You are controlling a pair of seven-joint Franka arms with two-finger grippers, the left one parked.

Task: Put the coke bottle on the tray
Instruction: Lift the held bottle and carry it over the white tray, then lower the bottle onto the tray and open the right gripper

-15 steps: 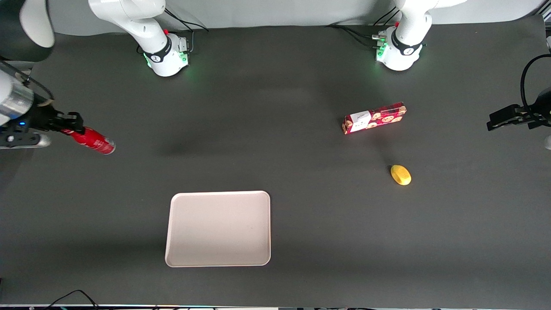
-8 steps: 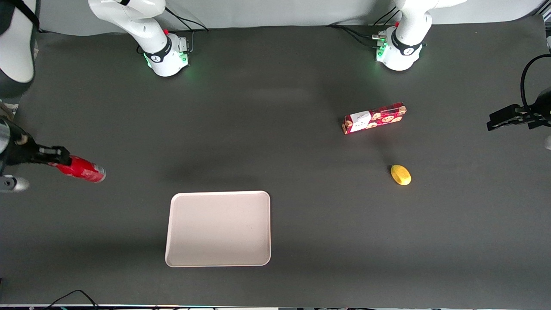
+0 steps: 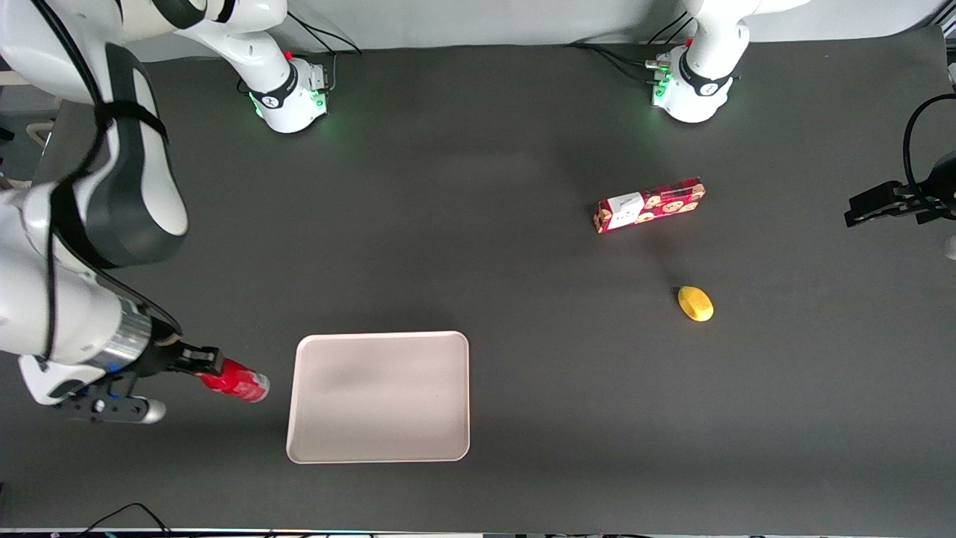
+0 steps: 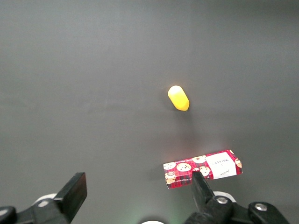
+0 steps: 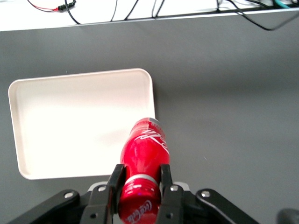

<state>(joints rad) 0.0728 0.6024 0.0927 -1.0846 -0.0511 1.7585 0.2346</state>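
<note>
My right gripper [image 3: 208,363] is shut on the neck of the coke bottle [image 3: 237,381], a small slim red bottle, and holds it upright in the air. The bottle's base points down, and the cream-white tray's edge is just beside the bottle. In the right wrist view the two black fingers [image 5: 115,183] clamp the bottle [image 5: 144,151] just below its red cap. The bottle hangs above the dark mat beside the tray's rim [image 5: 152,93].
A longer red patterned box [image 3: 649,204] and a yellow lemon-like object [image 3: 695,303] lie toward the parked arm's end of the table. Both also show in the left wrist view, the box [image 4: 202,168] and the yellow object [image 4: 178,98]. Dark mat surrounds the tray.
My gripper has carried the coke bottle nearer to the front camera and sideways toward the tray. It now hangs right beside the tray's edge.
</note>
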